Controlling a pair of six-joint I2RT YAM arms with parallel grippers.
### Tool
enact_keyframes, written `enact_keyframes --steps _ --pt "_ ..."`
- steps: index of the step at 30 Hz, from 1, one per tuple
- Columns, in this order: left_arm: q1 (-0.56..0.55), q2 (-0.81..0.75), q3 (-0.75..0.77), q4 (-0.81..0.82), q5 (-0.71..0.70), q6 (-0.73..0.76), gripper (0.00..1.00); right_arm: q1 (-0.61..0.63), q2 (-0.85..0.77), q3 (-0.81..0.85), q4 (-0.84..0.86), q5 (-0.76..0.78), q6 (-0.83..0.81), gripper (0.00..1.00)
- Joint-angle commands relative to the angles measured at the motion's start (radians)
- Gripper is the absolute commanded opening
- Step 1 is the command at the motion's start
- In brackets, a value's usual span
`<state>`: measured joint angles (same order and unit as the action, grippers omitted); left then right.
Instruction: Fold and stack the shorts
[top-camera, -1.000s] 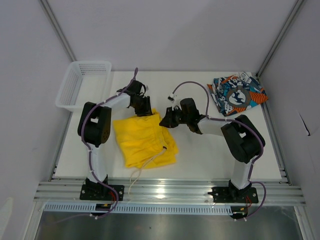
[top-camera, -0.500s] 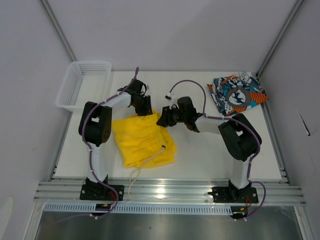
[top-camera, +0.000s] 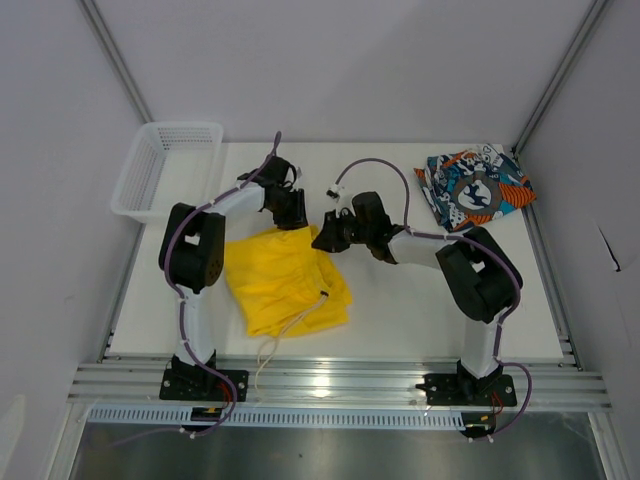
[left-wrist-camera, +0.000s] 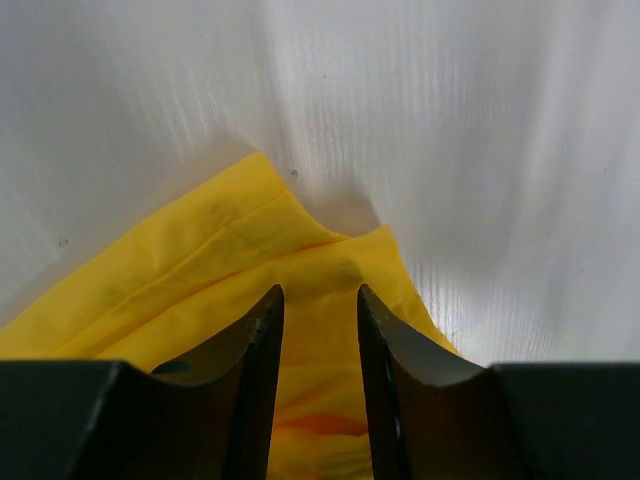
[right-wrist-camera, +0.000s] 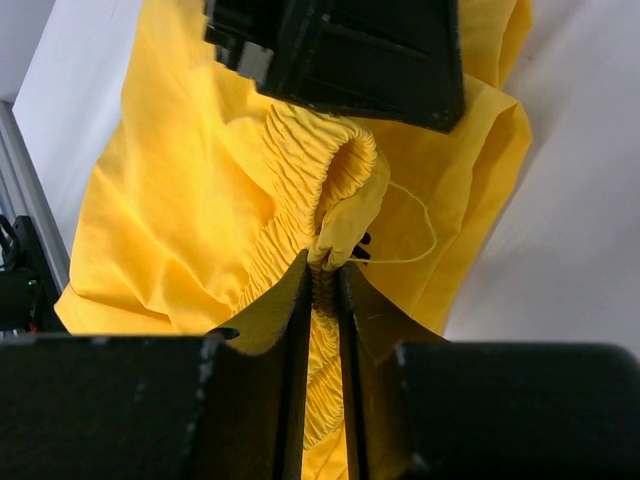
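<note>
My left gripper (left-wrist-camera: 315, 292) is hovering, jaws slightly parted, over the far edge of the yellow shorts (top-camera: 283, 280). My right gripper (right-wrist-camera: 322, 268) is pinching their gathered waistband (right-wrist-camera: 300, 150) tight. The printed shorts (top-camera: 475, 188) are lying well right of the yellow shorts.
</note>
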<state>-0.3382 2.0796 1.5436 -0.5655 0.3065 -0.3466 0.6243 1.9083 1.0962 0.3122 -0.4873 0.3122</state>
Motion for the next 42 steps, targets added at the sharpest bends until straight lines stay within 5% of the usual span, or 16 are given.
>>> enact_keyframes --steps 1,19,25,32,42 --pt "-0.009 0.007 0.041 -0.016 -0.007 0.02 0.38 0.025 0.023 0.083 0.033 -0.049 -0.019 0.15" --pt "0.005 -0.029 0.064 -0.036 -0.038 -0.012 0.38 0.058 0.043 0.082 0.053 -0.027 -0.048 0.17" --pt "0.027 -0.121 0.098 -0.092 -0.064 -0.035 0.45 0.038 0.003 0.001 0.094 -0.016 -0.051 0.17" --pt "0.034 -0.217 0.007 -0.102 -0.092 -0.086 0.71 0.035 -0.061 -0.082 0.134 0.018 -0.1 0.18" --pt "0.044 -0.127 -0.01 -0.128 -0.09 -0.019 0.69 0.037 -0.074 -0.099 0.148 0.012 -0.111 0.19"
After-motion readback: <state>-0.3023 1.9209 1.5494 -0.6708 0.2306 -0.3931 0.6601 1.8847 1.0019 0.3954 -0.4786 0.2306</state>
